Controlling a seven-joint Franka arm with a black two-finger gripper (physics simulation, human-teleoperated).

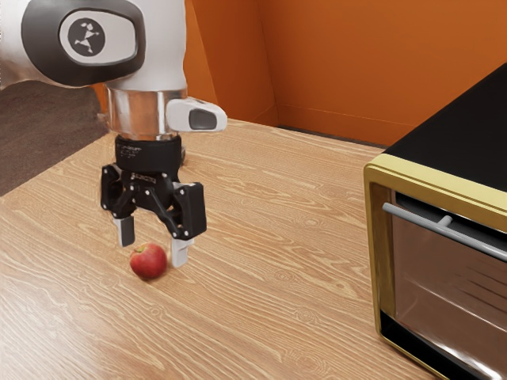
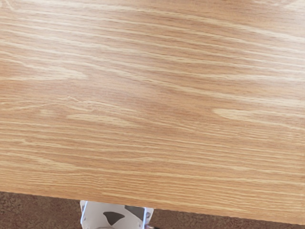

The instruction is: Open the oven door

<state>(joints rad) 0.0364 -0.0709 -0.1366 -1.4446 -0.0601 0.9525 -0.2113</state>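
My gripper (image 1: 153, 241) hangs over the table toward the exterior view's left, pointing down, its two fingers apart with nothing held between them. The oven (image 1: 379, 261) stands at the exterior view's right, with a yellow frame and a black top. Its glass door (image 1: 451, 301) is shut, and a grey bar handle (image 1: 416, 216) runs along the door's upper part. A wide stretch of table separates the gripper from the handle. Part of the oven lies outside the exterior view's right edge.
A red apple (image 1: 149, 262) appears just below the fingertips in the exterior view; its exact depth relative to them is unclear. The wrist view has the wooden table (image 2: 152, 114), its edge and part of the white robot base (image 2: 105, 217) beyond. Orange walls (image 1: 341, 63) rise behind.
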